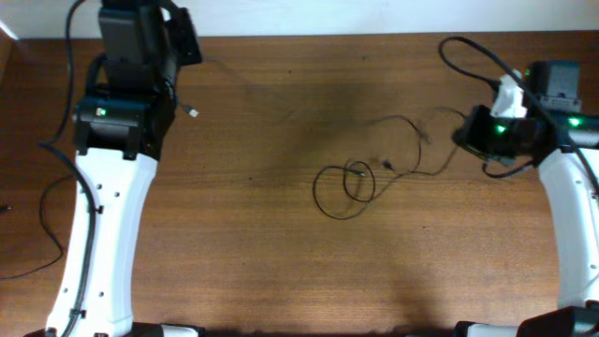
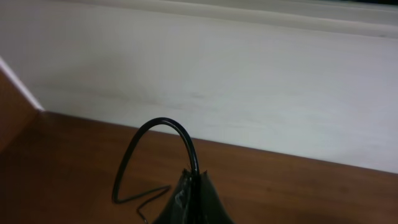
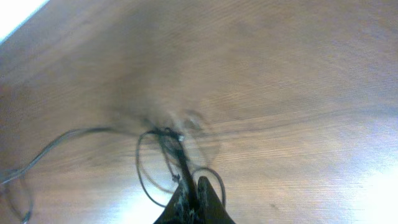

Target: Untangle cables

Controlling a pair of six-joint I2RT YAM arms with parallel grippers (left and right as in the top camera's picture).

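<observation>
Holding cord at both ends, as far as I can see: right tool point(image 3: 194, 198) is clamped shut with a strand of the cables point(image 1: 344, 192) coming straight out of its tips. Left tool point(image 2: 189, 196) also looks closed, with a black cord arching up out of its tips. Small plug point(image 1: 192, 112) shows just on the right side of the left arm

Key geometry: the knot point(image 1: 357, 173), a few small loops bunched around table point(image 1: 281, 271) centre and slightly right, lies left of the right tool and a bit nearer. Left tool sits at the far-left corner by the wall, well apart from the knot, so the right arm is clearly the closer one

Long axis of the whole run is left-right, tilting far on the left side. One faint strand heads from the knot toward far left, and a clearer wavy one goes to the right tool

Judgement: any pull-apart acts along that diagonal and could cinch the loops instead of opening them. Right wrist view is blurred, so can't tell which strand crosses over which
</observation>
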